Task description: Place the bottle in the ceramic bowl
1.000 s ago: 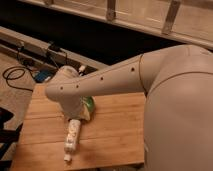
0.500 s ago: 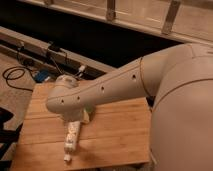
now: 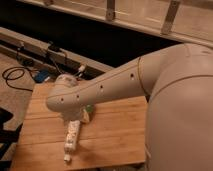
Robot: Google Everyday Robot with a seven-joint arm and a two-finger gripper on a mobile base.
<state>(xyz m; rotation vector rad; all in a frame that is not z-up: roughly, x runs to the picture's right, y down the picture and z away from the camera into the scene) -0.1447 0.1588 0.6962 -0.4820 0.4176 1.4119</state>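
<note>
The bottle [image 3: 71, 138] is small, slender and cream-white. It lies on its side on the wooden table [image 3: 115, 135], with its narrow cap [image 3: 66, 158] pointing to the front edge. My gripper [image 3: 75, 119] hangs under the white wrist [image 3: 62, 97], right over the bottle's far end but still well above it. Of the green ceramic bowl, only a sliver [image 3: 89, 108] shows just behind the gripper. The arm hides the rest of it.
My white arm [image 3: 150, 80] crosses the table from the right and fills the right of the view. Cables and a blue item [image 3: 30, 75] lie on the floor at the back left. A dark ledge and rail [image 3: 100, 35] run behind the table.
The wrist has barely moved and stays over the bottle's far end. It still covers nearly all of the green bowl. The bottle has not moved.
</note>
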